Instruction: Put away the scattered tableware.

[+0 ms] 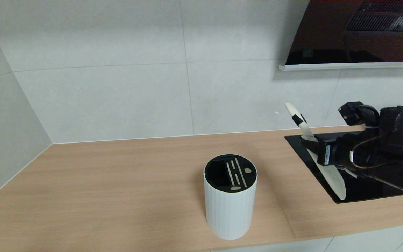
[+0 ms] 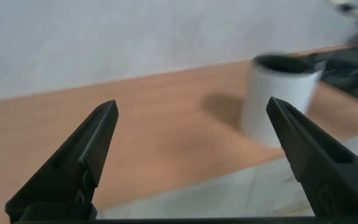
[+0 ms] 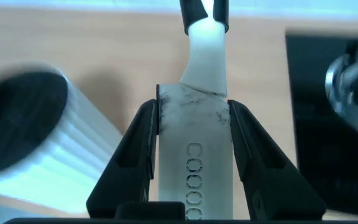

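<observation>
Wooden countertop (image 1: 117, 182), tiled wall behind. Right gripper (image 3: 193, 109) pinches white knife (image 1: 332, 176) at blade, tilted, over black cooktop (image 1: 362, 190). White slotted holder (image 1: 230, 199) upright, left of right gripper. Left gripper (image 2: 191, 106) spread wide, holder ahead of it.

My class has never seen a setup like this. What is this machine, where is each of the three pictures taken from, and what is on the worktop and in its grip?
This is a robot with two arms. The wide picture comes from a camera on its head, looking down at a wooden counter. The other two come from cameras on its wrists, each looking along that arm's end effector, the two-fingered part that grasps. On the counter stands a white holder with a black slotted top. A black cooktop is set into the counter on the robot's right. The right end effector is shut on the blade of a white knife, held tilted over the cooktop. The left end effector is open and holds nothing.
</observation>
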Robot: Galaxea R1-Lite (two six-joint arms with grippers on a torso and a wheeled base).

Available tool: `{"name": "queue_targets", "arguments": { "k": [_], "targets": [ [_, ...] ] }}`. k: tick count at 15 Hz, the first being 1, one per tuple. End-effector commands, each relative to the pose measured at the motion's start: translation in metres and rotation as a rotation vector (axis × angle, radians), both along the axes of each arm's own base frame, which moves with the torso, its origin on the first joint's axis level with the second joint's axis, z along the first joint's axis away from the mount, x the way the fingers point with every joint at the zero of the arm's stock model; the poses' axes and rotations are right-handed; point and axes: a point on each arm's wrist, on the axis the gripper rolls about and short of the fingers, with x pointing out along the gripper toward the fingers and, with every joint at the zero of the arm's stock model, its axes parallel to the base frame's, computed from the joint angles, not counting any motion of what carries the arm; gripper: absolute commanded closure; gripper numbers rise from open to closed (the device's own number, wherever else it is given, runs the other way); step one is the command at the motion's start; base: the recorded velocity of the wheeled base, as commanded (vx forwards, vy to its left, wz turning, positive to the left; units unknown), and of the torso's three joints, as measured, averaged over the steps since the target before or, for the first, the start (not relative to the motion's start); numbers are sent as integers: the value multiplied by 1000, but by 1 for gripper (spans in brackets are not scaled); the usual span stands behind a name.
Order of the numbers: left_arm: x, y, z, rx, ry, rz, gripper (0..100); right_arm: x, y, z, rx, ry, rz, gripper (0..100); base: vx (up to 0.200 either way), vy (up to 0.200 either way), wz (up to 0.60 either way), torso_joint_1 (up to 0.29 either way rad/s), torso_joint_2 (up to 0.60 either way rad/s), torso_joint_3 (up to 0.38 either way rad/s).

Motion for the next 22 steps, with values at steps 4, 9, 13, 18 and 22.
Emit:
{"name": "queue_targets", "arguments": {
  "k": [4,9,13,18,22],
  "targets": [
    [181,-39,101,-82,383,-392,0,-1,43,58,54,-117,126,100,0,0,0,0,0,0],
    [259,-96,63,-422,465,-490,0,-18,88,58,62,-114,234,100,0,0,0,0,0,0],
    [267,-115,52,-494,501,-546,0,-35,114,48,47,-96,184,100,0,0,0,0,0,0],
    [256,-136,55,-514,516,-602,0,-61,139,44,67,-74,246,100,0,0,0,0,0,0],
    [253,-145,58,-518,492,-592,0,-78,162,37,78,-46,304,100,0,0,0,0,0,0]
  ]
}}
